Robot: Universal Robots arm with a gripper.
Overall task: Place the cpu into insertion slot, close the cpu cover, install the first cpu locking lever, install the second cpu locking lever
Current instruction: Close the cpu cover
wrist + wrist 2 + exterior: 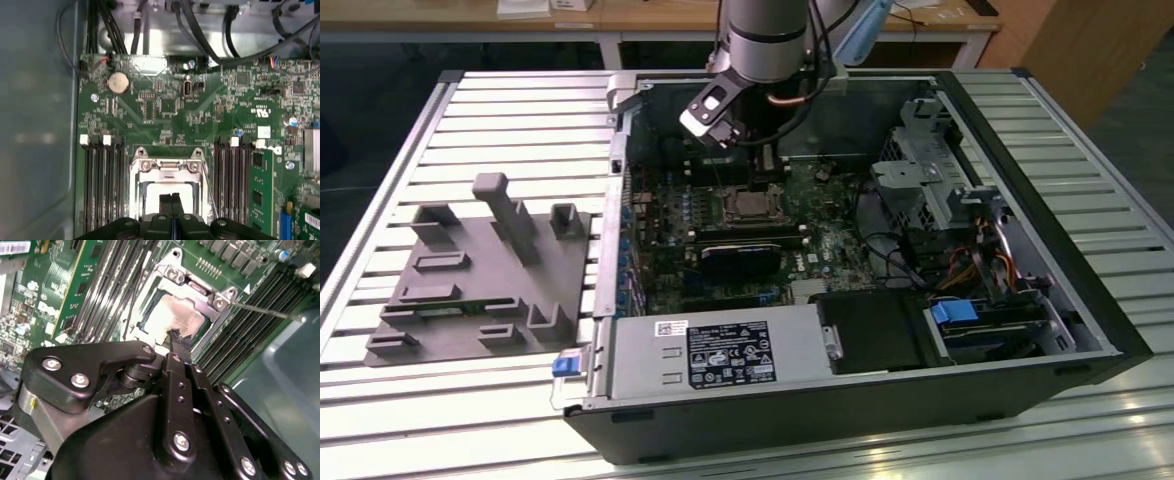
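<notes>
The cpu (150, 192) (172, 312) lies in the insertion slot (750, 205) on the green motherboard, its silvery top showing through the window of the cpu cover (167, 167) (200, 292). The cover lies flat over the slot. My gripper (171, 200) (176, 336) (767, 175) hangs just above the chip's middle. Its two black fingers are pressed together with nothing between them. A thin locking lever (265, 310) (209, 187) sticks out from one corner of the slot, over the memory slots.
Long black memory slots (100, 185) (232, 180) flank the socket on both sides. Cables (200, 30) and the case wall (35, 125) are close by. A grey fixture plate (480, 270) lies at the exterior view's left, and the power supply (720, 350) sits at the case front.
</notes>
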